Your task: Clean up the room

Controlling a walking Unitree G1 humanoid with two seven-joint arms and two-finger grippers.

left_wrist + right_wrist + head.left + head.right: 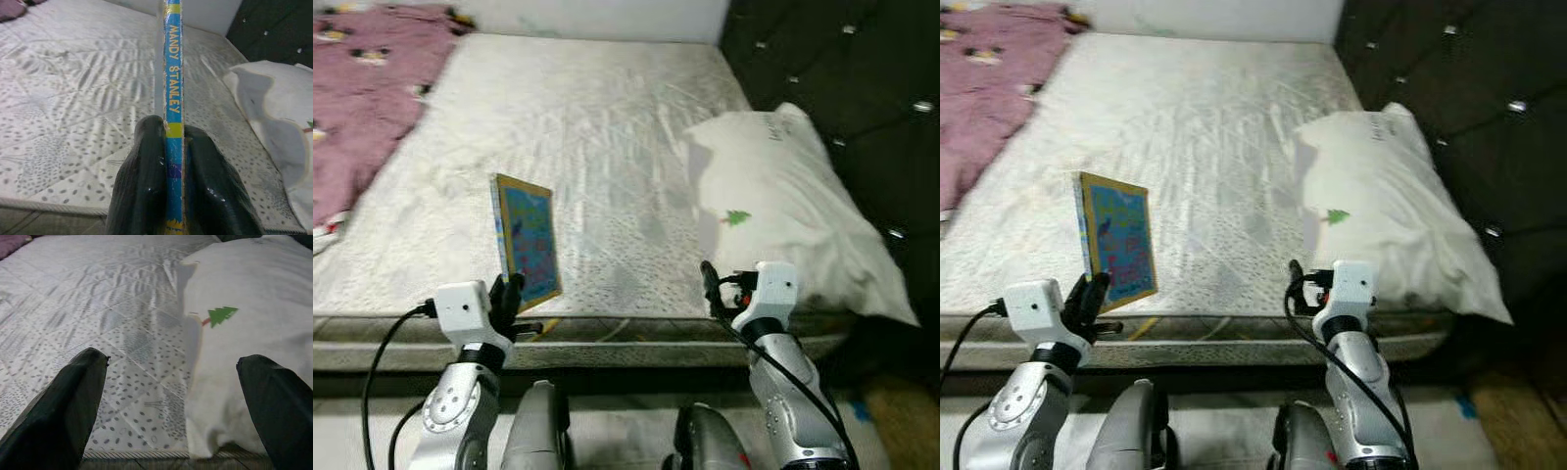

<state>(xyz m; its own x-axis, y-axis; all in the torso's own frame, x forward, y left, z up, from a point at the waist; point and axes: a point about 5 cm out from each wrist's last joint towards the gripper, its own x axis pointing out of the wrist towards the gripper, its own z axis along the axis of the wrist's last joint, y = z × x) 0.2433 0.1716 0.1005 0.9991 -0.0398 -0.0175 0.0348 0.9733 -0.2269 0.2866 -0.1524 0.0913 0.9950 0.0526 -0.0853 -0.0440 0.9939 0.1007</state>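
Left tool (512, 294) is clamped on the book (528, 238), holding it upright just over the bed (587, 127) edge. Right tool (176, 401) hangs wide open, empty, near the pillow (773, 196). Next it probably needs carrying somewhere proper.

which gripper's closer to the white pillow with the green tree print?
Right. The right gripper hangs open at the bed's near edge beside the white pillow; the left gripper, across the mattress, clamps a blue picture book.
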